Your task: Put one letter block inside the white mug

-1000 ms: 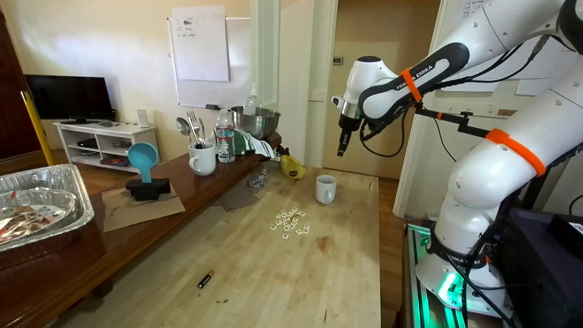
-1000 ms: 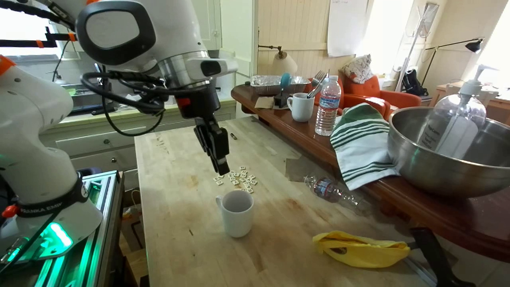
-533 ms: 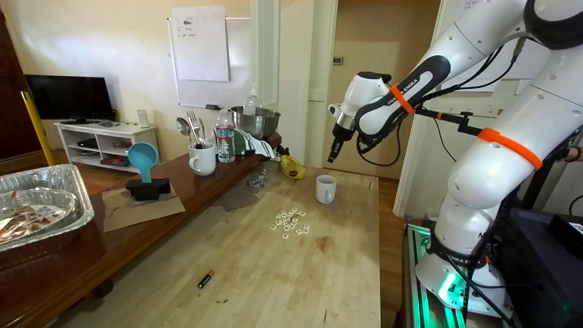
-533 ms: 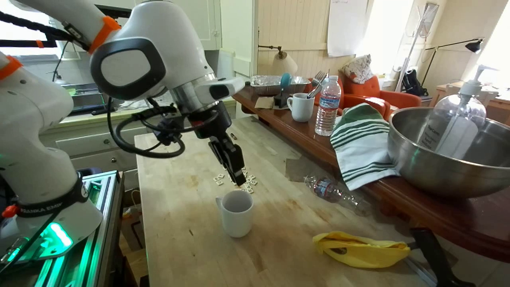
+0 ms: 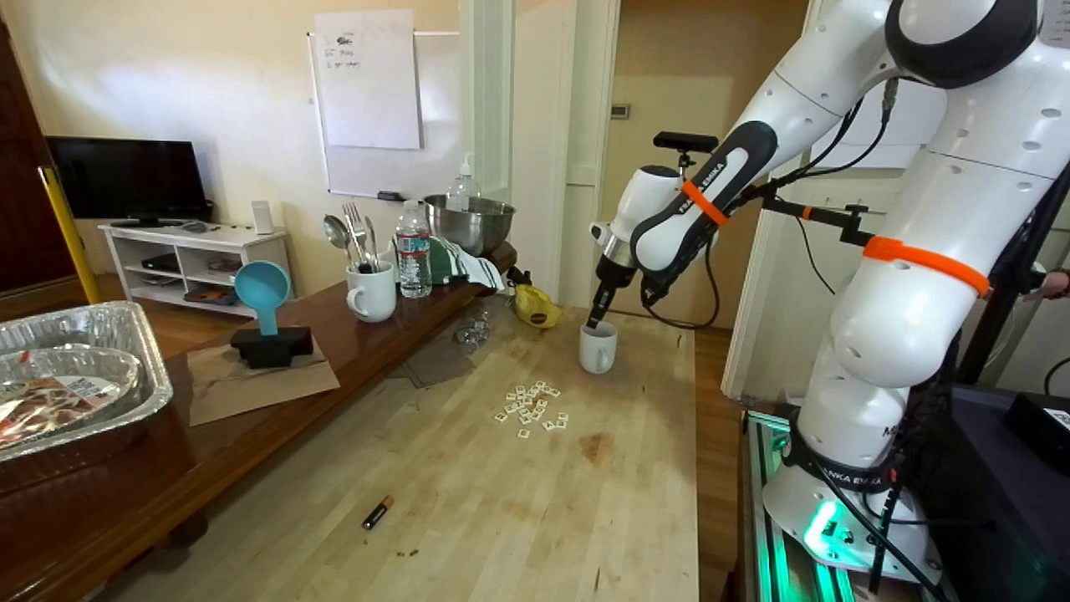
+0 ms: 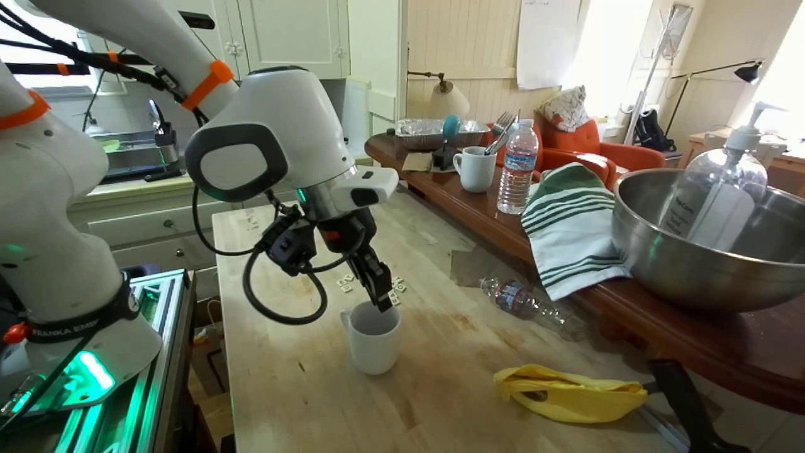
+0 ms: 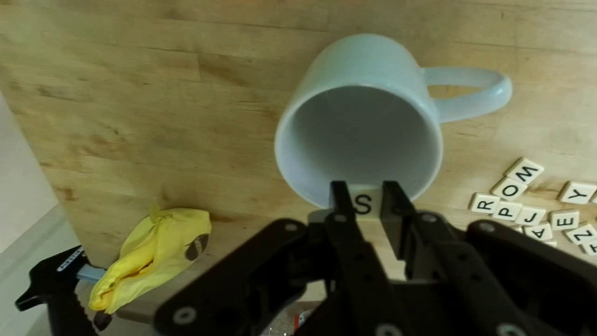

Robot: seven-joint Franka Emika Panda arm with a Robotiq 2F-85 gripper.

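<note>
The white mug [image 5: 598, 351] stands upright on the wooden table in both exterior views [image 6: 375, 346]. In the wrist view the mug [image 7: 366, 65] opens toward me, its handle to the right. My gripper [image 7: 360, 189] is shut on a letter block [image 7: 366, 201] marked S, held between the fingertips. The tips are over the near part of the mug's opening in the wrist view. In both exterior views the gripper [image 5: 593, 323] tilts down, with its tips at the mug's rim [image 6: 383, 306]. The held block cannot be made out there.
Several loose letter blocks [image 5: 527, 408] lie near the mug, also in the wrist view [image 7: 508, 210]. A yellow bag [image 6: 572, 395] and a clear bottle [image 6: 522, 302] lie on the table. A raised brown shelf holds another white mug [image 5: 372, 294] with cutlery and a metal bowl [image 6: 710, 251].
My gripper has moved down and toward the mug, tilting more; its tips went from well above the table to the mug's rim. The mug and loose blocks have not moved.
</note>
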